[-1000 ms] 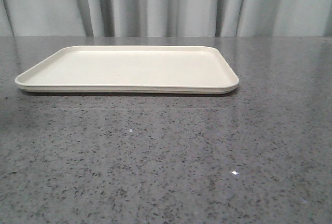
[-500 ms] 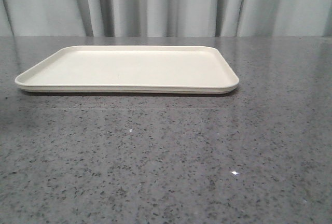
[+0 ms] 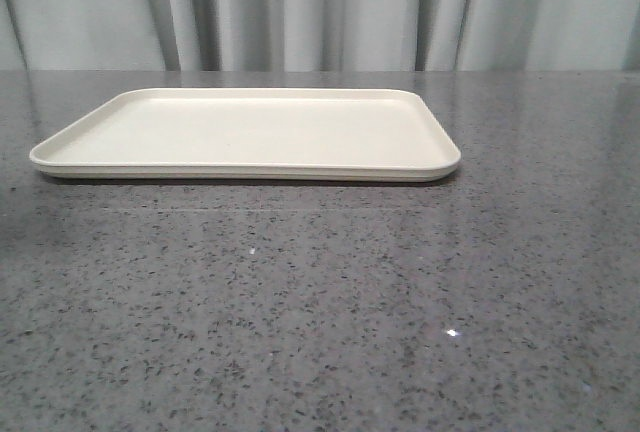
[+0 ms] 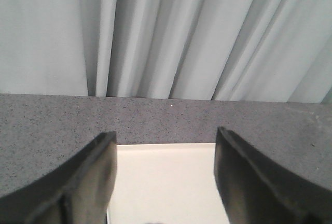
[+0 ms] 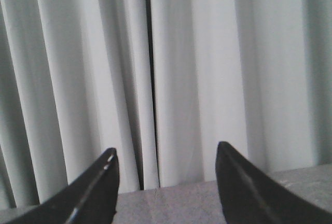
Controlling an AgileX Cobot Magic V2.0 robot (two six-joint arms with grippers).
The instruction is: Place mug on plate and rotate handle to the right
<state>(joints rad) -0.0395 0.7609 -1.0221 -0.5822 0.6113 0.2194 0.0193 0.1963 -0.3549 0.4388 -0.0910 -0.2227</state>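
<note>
The cream plate lies flat on the grey speckled table, left of centre in the front view, with nothing on it. The mug and its handle are out of view in every frame. Neither arm shows in the front view. In the left wrist view my left gripper stands open, its dark fingers wide apart. A flat cream surface that looks like the plate shows between them. In the right wrist view my right gripper is open and holds nothing, facing the curtain.
The grey speckled table stretches in front of and to the right of the plate. A pale pleated curtain hangs behind the table's far edge.
</note>
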